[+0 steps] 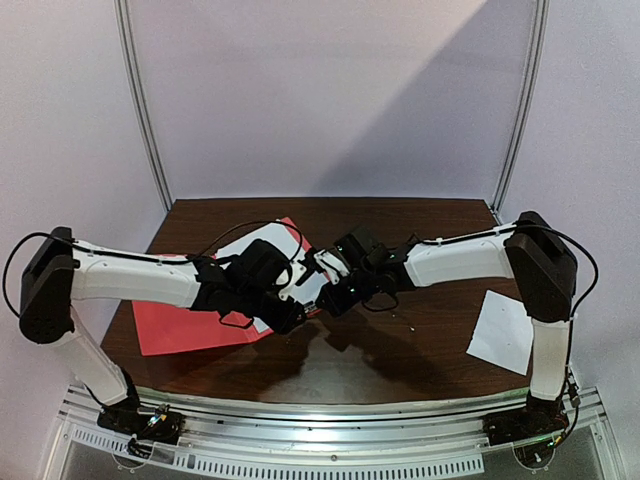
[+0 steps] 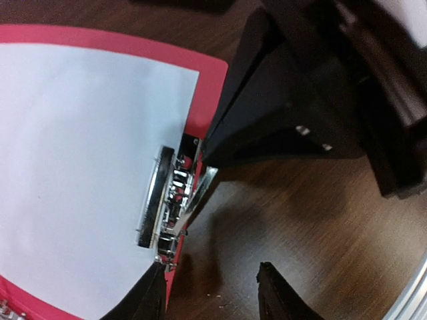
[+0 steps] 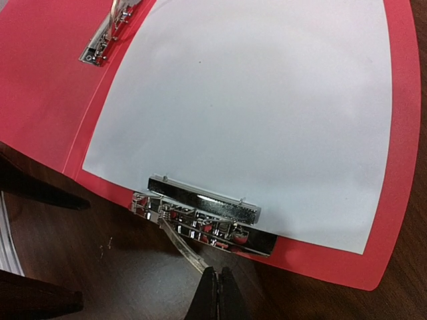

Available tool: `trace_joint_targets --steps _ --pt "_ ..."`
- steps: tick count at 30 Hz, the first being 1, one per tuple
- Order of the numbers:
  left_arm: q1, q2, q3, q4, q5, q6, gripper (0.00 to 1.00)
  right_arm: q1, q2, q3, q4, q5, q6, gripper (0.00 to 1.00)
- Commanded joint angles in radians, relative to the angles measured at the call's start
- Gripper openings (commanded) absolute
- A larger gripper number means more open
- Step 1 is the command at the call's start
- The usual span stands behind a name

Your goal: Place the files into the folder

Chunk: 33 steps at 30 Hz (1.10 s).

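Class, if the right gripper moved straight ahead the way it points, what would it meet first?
Probably the clip's silver lever, right at the tips of the shut right gripper; behind it the clip on the edge of the red folder. Whether they touch is unclear.

Top view overhead; wrist views close, sharing clip [image 3: 203, 220].

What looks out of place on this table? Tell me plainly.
The small white sheet lies alone near the right edge of the table, apart from the open red folder, which lies at a slant on the left. The large sheet is already inside it, its edge at the metal clip.
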Motion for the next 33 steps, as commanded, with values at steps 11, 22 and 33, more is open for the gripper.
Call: trace_joint_targets --steps 11,22,33 --pt "-0.015 0.032 -0.072 0.115 -0.112 0.348 0.38 0.018 0.007 -0.017 -0.110 0.019 0.014 0.00" --pt "0.010 0.110 -0.088 0.192 -0.128 0.402 0.26 0.018 0.032 0.031 -0.136 0.025 0.006 0.00" --pt "0.019 0.182 -0.065 0.149 -0.206 0.393 0.17 0.013 0.052 0.067 -0.159 0.026 -0.003 0.00"
